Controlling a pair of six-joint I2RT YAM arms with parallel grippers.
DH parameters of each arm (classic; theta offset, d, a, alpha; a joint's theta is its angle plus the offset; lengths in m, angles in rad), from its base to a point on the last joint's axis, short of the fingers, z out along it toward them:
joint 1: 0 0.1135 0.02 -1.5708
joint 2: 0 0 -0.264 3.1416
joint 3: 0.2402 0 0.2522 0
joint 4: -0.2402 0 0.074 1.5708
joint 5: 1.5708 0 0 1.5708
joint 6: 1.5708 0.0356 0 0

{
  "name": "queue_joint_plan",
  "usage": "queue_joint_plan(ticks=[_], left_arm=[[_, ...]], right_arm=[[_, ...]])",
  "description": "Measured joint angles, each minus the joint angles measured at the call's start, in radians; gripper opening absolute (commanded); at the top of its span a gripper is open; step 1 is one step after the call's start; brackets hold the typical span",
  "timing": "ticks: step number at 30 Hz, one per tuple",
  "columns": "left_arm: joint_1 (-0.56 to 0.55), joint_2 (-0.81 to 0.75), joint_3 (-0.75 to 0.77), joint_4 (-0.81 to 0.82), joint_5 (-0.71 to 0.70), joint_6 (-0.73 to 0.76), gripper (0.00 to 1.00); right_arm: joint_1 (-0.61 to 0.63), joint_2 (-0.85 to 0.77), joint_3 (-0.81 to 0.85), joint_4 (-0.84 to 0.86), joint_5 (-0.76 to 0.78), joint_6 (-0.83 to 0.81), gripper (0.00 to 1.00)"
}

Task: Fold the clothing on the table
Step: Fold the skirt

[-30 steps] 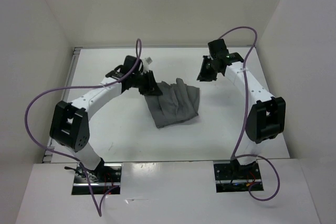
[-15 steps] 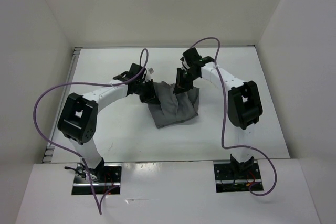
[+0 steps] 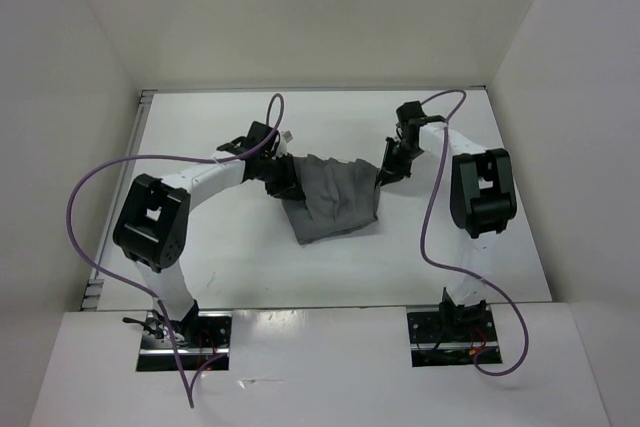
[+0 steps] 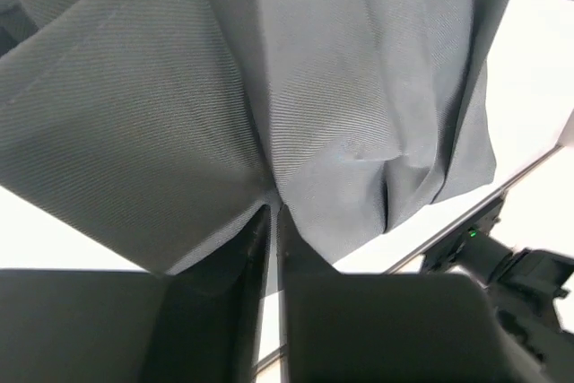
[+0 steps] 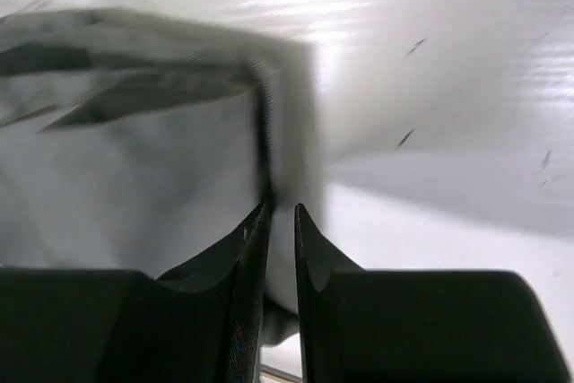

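The grey clothing [image 3: 335,197] lies rumpled in the middle of the white table [image 3: 230,247]. My left gripper [image 3: 288,182] sits at its upper left corner. In the left wrist view the jaws [image 4: 273,211] are nearly together and the cloth [image 4: 341,87] is drawn to a pinched point at their tips. My right gripper [image 3: 383,175] is low at the skirt's right edge. In the blurred right wrist view its jaws [image 5: 280,208] stand a narrow slit apart. The cloth's edge [image 5: 134,159] lies just ahead of the tips, with nothing visibly gripped.
White walls close in the table on the left, back and right. Purple cables [image 3: 270,107] loop over both arms. The right arm's black wrist [image 4: 502,266] shows beyond the skirt in the left wrist view. Bare tabletop [image 5: 448,221] lies to the right of the skirt.
My right arm came down from the back right, passed over the skirt's top and now sits at its right edge. My left gripper closed on the skirt's upper left corner.
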Motion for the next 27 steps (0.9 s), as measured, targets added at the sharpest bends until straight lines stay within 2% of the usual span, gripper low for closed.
queue_joint_plan(ticks=[3, 4, 5, 6, 7, 8, 10, 12, 13, 16, 19, 22, 23, 24, 27], left_arm=[[0.008, -0.017, 0.024, -0.010, 0.006, 0.011, 0.55], [0.013, -0.034, 0.033, -0.010, 0.008, 0.019, 0.69], [0.019, -0.055, 0.039, -0.007, 0.011, 0.025, 0.73], [0.026, -0.087, 0.043, 0.000, 0.014, 0.022, 0.79], [0.036, -0.126, 0.043, 0.011, 0.015, 0.024, 0.84], [0.047, -0.170, 0.041, 0.027, 0.018, 0.024, 0.89], [0.069, -0.268, 0.029, 0.067, 0.018, 0.025, 0.89], [0.085, -0.349, 0.010, 0.094, 0.004, 0.026, 0.89], [0.092, -0.386, -0.007, 0.109, -0.002, 0.027, 0.89], [0.095, -0.444, -0.085, 0.135, -0.007, 0.026, 0.89], [0.095, -0.470, -0.220, 0.135, -0.007, 0.021, 0.90], [0.095, -0.487, -0.328, 0.115, -0.008, 0.014, 0.90], [0.095, -0.497, -0.354, 0.110, -0.008, 0.008, 0.95], [0.095, -0.510, -0.372, 0.106, -0.008, -0.003, 0.99], [0.095, -0.554, -0.406, 0.128, -0.002, -0.034, 0.99]], right_arm=[[0.025, -0.070, 0.000, -0.005, 0.002, 0.002, 0.24], [0.034, -0.111, 0.000, -0.005, 0.000, 0.003, 0.27], [0.040, -0.157, 0.000, -0.006, -0.003, 0.004, 0.29], [0.045, -0.215, 0.000, -0.006, -0.006, 0.006, 0.33], [0.051, -0.282, -0.003, -0.002, -0.008, 0.011, 0.45], [0.054, -0.348, -0.007, 0.001, -0.006, 0.020, 0.49], [0.055, -0.484, -0.035, 0.023, 0.010, 0.035, 0.56], [0.054, -0.614, -0.092, 0.049, 0.025, 0.047, 0.58], [0.054, -0.674, -0.129, 0.062, 0.032, 0.058, 0.62], [0.054, -0.775, -0.241, 0.087, 0.034, 0.090, 0.66], [0.051, -0.805, -0.382, 0.101, 0.039, 0.138, 0.76], [0.051, -0.831, -0.507, 0.095, 0.065, 0.193, 0.76], [0.051, -0.856, -0.542, 0.088, 0.083, 0.214, 0.77], [0.051, -0.887, -0.570, 0.082, 0.095, 0.235, 0.77], [0.038, -1.021, -0.624, 0.073, 0.135, 0.300, 0.77]])
